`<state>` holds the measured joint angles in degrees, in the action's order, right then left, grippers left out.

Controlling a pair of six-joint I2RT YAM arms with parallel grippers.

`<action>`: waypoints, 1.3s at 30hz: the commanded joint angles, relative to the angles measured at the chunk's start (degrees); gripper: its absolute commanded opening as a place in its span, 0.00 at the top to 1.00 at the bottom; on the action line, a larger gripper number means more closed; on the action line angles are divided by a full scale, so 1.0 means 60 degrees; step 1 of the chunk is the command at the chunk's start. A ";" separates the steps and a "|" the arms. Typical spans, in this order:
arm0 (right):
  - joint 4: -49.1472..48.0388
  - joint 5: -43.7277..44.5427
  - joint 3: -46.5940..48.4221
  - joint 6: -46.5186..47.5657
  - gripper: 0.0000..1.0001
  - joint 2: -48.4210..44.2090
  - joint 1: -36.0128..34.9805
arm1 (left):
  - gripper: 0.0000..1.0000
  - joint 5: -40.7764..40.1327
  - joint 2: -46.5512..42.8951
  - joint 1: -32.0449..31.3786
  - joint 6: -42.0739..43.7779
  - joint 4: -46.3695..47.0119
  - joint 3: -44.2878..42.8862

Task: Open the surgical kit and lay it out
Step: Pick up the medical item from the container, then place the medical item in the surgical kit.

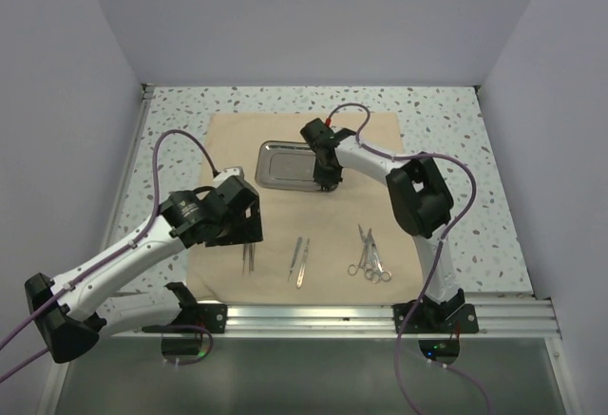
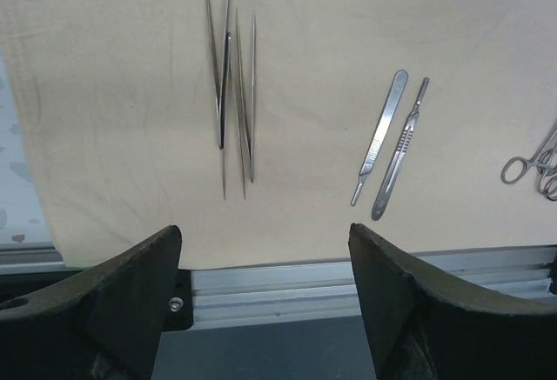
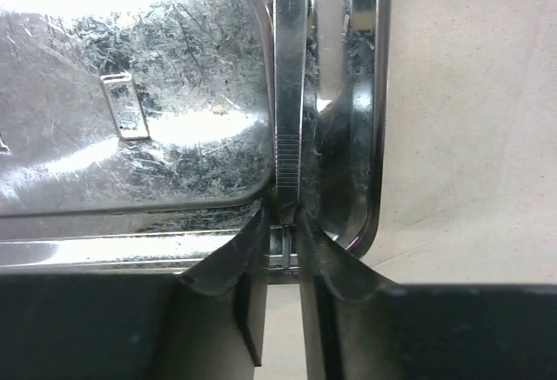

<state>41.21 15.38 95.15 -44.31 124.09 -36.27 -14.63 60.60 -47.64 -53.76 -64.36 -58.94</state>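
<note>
Tweezers [image 3: 290, 93] along tray [image 3: 380, 93] wall (in gripper [image 3: 288, 222])

1. No text, label, brand, number or sign can be read in any view.
2. Inside the steel tray [image 3: 174, 50], the ribbed instrument [image 3: 290, 67] shows grooves only, nothing legible.

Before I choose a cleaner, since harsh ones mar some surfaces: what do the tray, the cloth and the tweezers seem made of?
Tray: metal, likely stainless steel; mirror-bright, finely scratched. Cloth: tan fabric, matte, softly creased; fibre unclear. Tweezers: silvery metal, probably steel; smooth sheen. The ridged instrument pinched by the right gripper looks alike.
</note>
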 commanded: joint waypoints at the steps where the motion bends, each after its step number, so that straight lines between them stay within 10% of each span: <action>1: -0.0028 -0.0175 -0.0712 -0.0422 0.80 0.0265 -0.0063 | 0.18 -0.0359 -0.0212 0.0073 0.0243 -0.0362 -0.0445; 5: -0.0086 -0.0204 -0.0771 -0.0495 1.00 0.0323 -0.0048 | 0.17 -0.0344 -0.0110 0.0102 0.0375 -0.0450 -0.0533; 21: 0.1216 -0.0600 0.0942 -0.0231 1.00 -0.1579 -0.0589 | 0.00 -0.0916 0.0564 0.0571 0.1517 -0.0905 -0.2349; 39: 0.2023 0.0791 -0.2600 -0.5986 1.00 -0.4803 -0.5627 | 0.00 -0.0242 0.0301 0.2183 0.4038 -0.0202 -0.2673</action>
<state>51.22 16.12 82.11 -70.37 95.44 -67.61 -17.61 63.70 -35.00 -31.20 -67.70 -73.28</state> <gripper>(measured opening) 0.010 0.995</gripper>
